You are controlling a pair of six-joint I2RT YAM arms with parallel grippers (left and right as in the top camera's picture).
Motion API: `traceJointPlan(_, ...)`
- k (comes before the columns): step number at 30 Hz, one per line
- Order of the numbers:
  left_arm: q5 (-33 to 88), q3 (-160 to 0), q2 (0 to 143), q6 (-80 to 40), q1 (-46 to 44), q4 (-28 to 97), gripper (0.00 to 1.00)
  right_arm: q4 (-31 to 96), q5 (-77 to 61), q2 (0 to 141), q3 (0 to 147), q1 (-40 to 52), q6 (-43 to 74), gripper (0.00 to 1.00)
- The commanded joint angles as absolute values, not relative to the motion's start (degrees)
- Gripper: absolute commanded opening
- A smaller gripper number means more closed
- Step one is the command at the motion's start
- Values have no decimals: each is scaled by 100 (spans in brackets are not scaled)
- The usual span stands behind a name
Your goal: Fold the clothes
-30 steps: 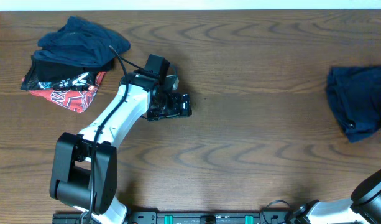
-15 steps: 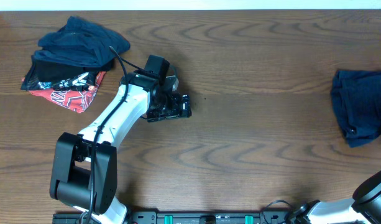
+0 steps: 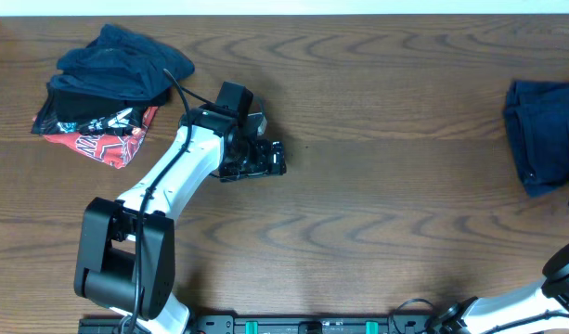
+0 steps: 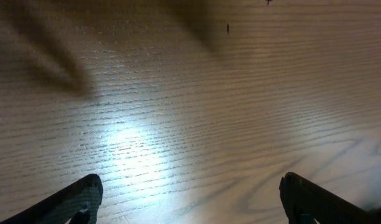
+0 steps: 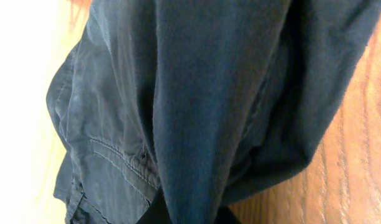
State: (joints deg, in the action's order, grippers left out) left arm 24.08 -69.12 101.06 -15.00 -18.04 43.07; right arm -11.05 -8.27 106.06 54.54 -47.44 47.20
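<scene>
A wide plain navy garment (image 3: 542, 134) lies bunched at the far right edge of the table. In the right wrist view it fills the frame (image 5: 196, 93), and my right gripper (image 5: 187, 214) is shut on a fold of it, with the dark fingers just showing at the bottom. A pile of clothes sits at the far left: navy pieces (image 3: 122, 63) on top of a red garment with black-and-white print (image 3: 103, 137). My left gripper (image 3: 270, 158) hovers over bare wood to the right of the pile. It is open and empty (image 4: 190, 185), with both fingertips wide apart.
The wooden table (image 3: 386, 213) stretches between the two arms. The left arm's white link (image 3: 168, 176) runs diagonally from its base (image 3: 126, 260) at the front left. The table's far edge meets a white strip (image 3: 284, 6).
The navy garment at the right has slid further right, toward the table's edge, with the right gripper. The left arm has not moved.
</scene>
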Motion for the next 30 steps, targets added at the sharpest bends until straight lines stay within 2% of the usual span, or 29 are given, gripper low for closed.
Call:
traceJointPlan(1,2462,-6871,10147,-1470,-1780,4324,93,-1306,-838,10739,5454,-4735,4777,3)
traceJointPlan(3,2462,-6871,10147,-1470,-1780,4327,93,-1376,-845,10794,5454,-4722,4777,5)
traceJointPlan(4,2462,-6871,10147,-1470,-1780,4327,93,-1361,-851,10803,5454,-4718,4775,10)
traceJointPlan(5,2462,-6871,10147,-1470,-1780,4327,93,-1330,-923,10803,5452,-4713,4772,22)
traceJointPlan(7,2462,-6871,10147,-1470,-1780,4327,93,-1304,-1107,10803,5452,-4722,4770,53)
traceJointPlan(9,2462,-6871,10147,-1470,-1780,4327,92,-1205,-1463,10798,5452,-4768,4768,98)
traceJointPlan(13,2462,-6871,10147,-1468,-1780,4327,92,10,-1658,10689,5452,-4936,4884,99)
traceJointPlan(17,2462,-6871,10147,-1468,-1780,4322,93,1192,-1160,10562,5452,-5076,4775,99)
traceJointPlan(24,2460,-6871,10147,-1466,-1780,4320,93,1813,-991,10092,5454,-5046,3802,99)
traceJointPlan(30,2327,-6871,10147,-1466,-1780,4259,93,2202,-987,8978,5454,-4659,3197,99)
